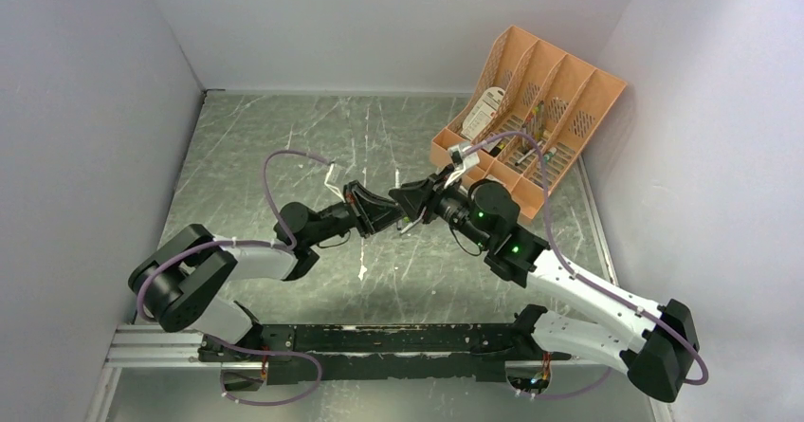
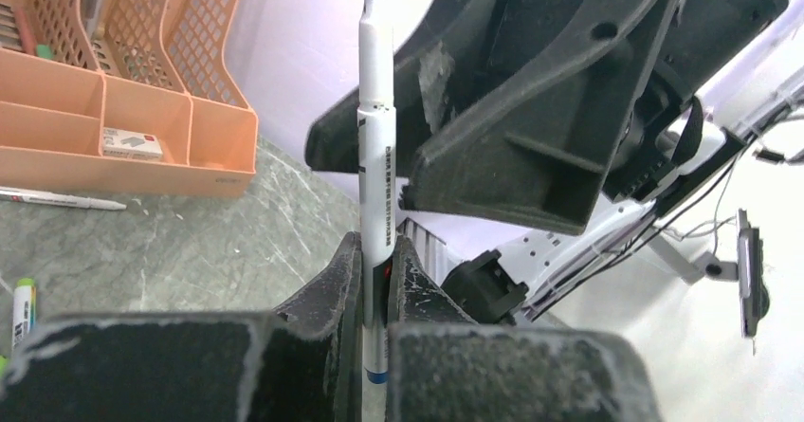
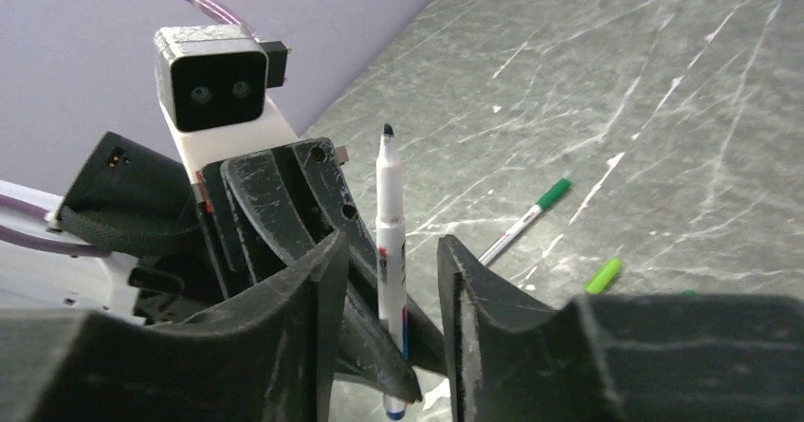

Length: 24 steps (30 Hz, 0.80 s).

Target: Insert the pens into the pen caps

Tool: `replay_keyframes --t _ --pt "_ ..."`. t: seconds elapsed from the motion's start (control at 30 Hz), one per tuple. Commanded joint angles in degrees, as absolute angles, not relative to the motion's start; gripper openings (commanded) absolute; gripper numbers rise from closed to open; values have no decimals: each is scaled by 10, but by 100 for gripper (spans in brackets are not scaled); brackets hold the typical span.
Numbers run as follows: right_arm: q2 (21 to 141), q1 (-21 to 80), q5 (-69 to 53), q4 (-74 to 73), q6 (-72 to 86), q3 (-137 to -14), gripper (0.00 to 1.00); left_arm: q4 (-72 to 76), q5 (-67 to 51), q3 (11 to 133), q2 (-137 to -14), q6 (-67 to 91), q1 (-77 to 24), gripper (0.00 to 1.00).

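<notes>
Right wrist view: the right gripper (image 3: 391, 242) stands open either side of 1 pen (image 3: 388, 194), with a gap on both sides. I judge it best to draw it straight back, clear of the dark tip, then fetch the green-capped pen lying on the table (image 3: 664, 81).

Left wrist view: the left gripper (image 2: 377, 251) is clamped on the pen's lower barrel, tip up.

Top view: both arms reach inward, with the grippers nose to nose above mid-table.

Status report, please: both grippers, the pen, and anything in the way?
Left gripper shut on pen, tip up. Right gripper open around it. Green-capped pen on table. No obstruction seen.
</notes>
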<state>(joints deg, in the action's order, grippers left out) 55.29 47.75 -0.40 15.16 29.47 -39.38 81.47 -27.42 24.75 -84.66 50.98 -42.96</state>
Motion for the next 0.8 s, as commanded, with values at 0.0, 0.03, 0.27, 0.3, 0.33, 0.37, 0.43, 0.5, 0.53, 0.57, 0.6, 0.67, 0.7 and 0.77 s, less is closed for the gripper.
replay_keyframes --t 0.0,0.03,0.27,0.3,0.33,0.37,0.43,0.5,0.53,0.57,0.6,0.67,0.7,0.77 --pt "544 481 13 131 268 -423 42 774 -347 280 -842 451 -432 7" --pt "545 481 14 128 264 -426 43 755 -361 284 -839 437 -432 7" --pt "546 481 16 121 263 -433 0 634 -378 300 -789 362 -432 15" --pt "544 481 14 122 266 -431 0 637 -368 297 -782 361 -432 25" --pt "542 481 11 127 268 -428 0 647 -360 292 -777 365 -432 36" --pt "540 481 9 130 274 -425 0 663 -354 290 -775 370 -432 45" --pt "535 482 4 143 284 -415 0 692 -360 291 -780 385 -432 53" --pt "531 482 -1 150 292 -410 0 722 -367 298 -798 405 -432 55" --pt "532 481 -2 150 294 -410 0 741 -369 302 -811 421 -432 55" --pt "531 482 -1 149 296 -408 0 756 -372 306 -824 432 -432 53" --pt "529 481 0 150 298 -407 0 770 -374 310 -835 443 -432 48" --pt "525 481 -1 149 300 -406 0 793 -373 312 -850 458 -432 34" --pt "523 481 -3 146 300 -408 0 802 -364 310 -853 464 -432 30" --pt "520 482 -4 137 301 -410 0 815 -346 303 -856 467 -432 16"
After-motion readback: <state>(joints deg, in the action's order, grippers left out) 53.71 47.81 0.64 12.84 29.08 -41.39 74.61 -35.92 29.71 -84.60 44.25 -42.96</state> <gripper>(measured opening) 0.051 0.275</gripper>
